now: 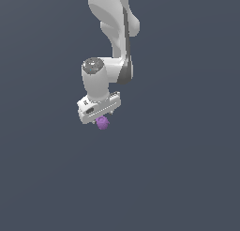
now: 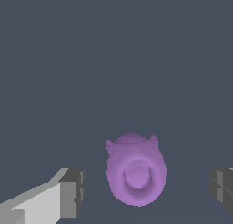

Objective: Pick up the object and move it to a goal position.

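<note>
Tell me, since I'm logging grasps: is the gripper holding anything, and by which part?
Nothing is held. The gripper is open, its fingers standing clear on either side of the purple blob.

Smooth, faintly glossy white plastic-looking shell on the robot arm (image 1: 112, 23), and the white gripper (image 1: 100, 115) matches it. Its dark grey fingertip pads (image 2: 75, 191) look matt and blocky. The small purple bumpy blob (image 2: 135, 169) reads matt, softly lumpy.
</note>
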Robot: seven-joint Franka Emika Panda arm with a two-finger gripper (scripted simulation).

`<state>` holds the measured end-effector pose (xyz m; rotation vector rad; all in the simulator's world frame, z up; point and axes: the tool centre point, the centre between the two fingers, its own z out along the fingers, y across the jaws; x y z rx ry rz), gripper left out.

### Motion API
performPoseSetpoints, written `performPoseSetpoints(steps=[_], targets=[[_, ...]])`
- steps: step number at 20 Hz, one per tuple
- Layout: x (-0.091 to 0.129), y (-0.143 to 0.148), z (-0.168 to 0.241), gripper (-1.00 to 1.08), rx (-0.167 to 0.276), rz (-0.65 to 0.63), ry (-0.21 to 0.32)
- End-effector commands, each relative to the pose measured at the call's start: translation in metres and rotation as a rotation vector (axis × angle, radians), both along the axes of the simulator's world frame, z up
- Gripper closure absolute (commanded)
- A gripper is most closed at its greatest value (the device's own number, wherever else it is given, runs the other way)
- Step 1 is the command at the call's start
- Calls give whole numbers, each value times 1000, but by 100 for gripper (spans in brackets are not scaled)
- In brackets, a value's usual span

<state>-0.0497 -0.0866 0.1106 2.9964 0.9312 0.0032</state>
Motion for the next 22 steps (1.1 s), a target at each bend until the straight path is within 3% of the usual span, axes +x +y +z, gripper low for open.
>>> performPoseSetpoints(steps=[1, 11, 22], targets=[[-4, -5, -5, -92, 1, 47, 1], [-15, -18, -18, -92, 2, 155, 3], [-17, -19, -27, -92, 3, 165, 4]])
